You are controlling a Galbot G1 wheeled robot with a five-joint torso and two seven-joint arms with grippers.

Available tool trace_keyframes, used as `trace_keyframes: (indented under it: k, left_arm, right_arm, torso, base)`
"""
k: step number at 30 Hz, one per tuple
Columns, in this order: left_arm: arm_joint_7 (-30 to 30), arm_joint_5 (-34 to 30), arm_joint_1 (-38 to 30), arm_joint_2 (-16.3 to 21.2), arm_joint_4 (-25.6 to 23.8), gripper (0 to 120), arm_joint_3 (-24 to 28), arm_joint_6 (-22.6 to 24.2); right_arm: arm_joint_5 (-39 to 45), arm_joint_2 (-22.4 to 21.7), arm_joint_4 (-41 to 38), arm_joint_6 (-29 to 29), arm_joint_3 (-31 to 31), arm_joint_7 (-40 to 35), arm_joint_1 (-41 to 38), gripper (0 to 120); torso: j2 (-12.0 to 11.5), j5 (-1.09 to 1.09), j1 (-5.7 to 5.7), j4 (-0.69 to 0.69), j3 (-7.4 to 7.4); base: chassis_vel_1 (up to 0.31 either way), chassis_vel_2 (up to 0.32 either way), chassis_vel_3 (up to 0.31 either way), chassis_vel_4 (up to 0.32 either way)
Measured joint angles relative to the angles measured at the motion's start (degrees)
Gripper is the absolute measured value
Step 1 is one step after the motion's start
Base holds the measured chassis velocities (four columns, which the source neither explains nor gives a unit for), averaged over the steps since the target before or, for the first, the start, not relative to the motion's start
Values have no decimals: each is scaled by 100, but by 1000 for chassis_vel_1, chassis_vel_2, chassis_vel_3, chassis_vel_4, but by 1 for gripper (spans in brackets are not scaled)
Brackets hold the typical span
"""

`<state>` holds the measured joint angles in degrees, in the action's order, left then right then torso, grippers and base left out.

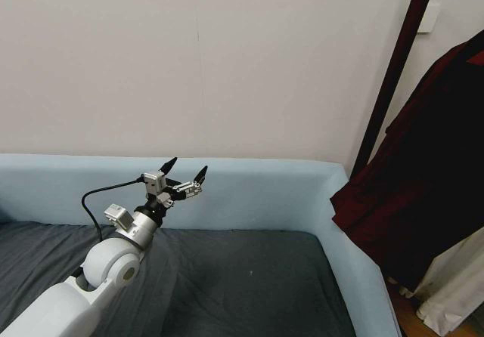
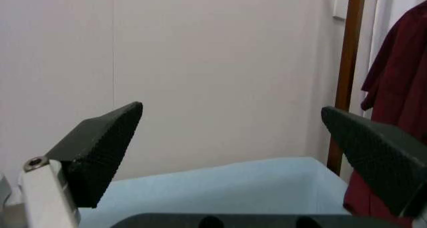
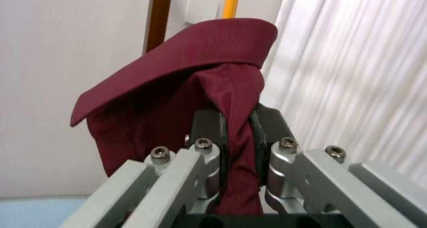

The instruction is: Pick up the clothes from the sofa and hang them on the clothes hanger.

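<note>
A dark red shirt (image 1: 423,193) hangs down at the right beside the brown wooden hanger stand (image 1: 393,72). In the right wrist view my right gripper (image 3: 239,138) is shut on a fold of that red shirt (image 3: 180,68), just below its collar. My left gripper (image 1: 184,172) is raised over the light blue sofa (image 1: 265,190), in front of its backrest. Its black fingertips (image 2: 100,143) stand wide apart with nothing between them.
The sofa has a dark grey seat cushion (image 1: 242,284) and a light blue right armrest (image 1: 355,269). A white wall (image 1: 197,57) rises behind it. White curtains (image 3: 360,73) hang behind the hanger stand, and wooden floor (image 1: 416,322) shows at the lower right.
</note>
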<state>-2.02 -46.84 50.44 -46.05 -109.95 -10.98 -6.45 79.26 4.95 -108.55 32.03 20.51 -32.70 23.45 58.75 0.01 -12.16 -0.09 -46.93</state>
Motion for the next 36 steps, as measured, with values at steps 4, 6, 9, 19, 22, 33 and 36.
trace_keyframes:
  k: [4, 6, 9, 19, 22, 33, 36]
  left_arm:
    - [-8, 50, 28, -27, 28, 100, -2, 17]
    - [-8, 72, 30, -42, 46, 100, 3, 27]
    - [-17, 123, 32, -89, 105, 100, 33, 58]
    - [-38, 198, -112, -168, 564, 100, 170, 91]
    - [-37, 200, -177, -210, 655, 100, 222, 92]
    - [-18, 209, -274, -289, 963, 100, 264, 43]
    - [-9, 218, -273, -292, 1024, 100, 258, 14]
  right_arm:
    - [-216, 289, 57, -59, -136, 6, -25, 8]
    - [-371, 455, 139, -88, -205, 19, -42, 8]
    - [-896, 839, 517, -136, -368, 100, -144, 8]
    - [-2389, 2017, 2003, -180, -1112, 461, -1202, 8]
    - [-2655, 2356, 2255, -181, -1488, 451, -1631, 8]
    - [-3109, 3041, 2849, -67, -2618, 315, -2990, 8]
    - [-3148, 3091, 2940, -11, -2795, 291, -3229, 8]
  torso:
    - [0, -3, 0, 1, 0]
    - [0, -3, 0, 1, 0]
    - [0, -1, 0, 2, 0]
    - [0, -2, 0, -2, 0]
    - [-1, -1, 0, 2, -1]
    - [0, -2, 0, -1, 0]
    - [-1, -3, 0, -1, 0]
  base:
    - [0, 0, 0, 0]
    - [0, 0, 0, 0]
    - [0, 0, 0, 0]
    - [0, 0, 0, 0]
    - [0, 0, 0, 0]
    - [0, 0, 0, 0]
    - [0, 0, 0, 0]
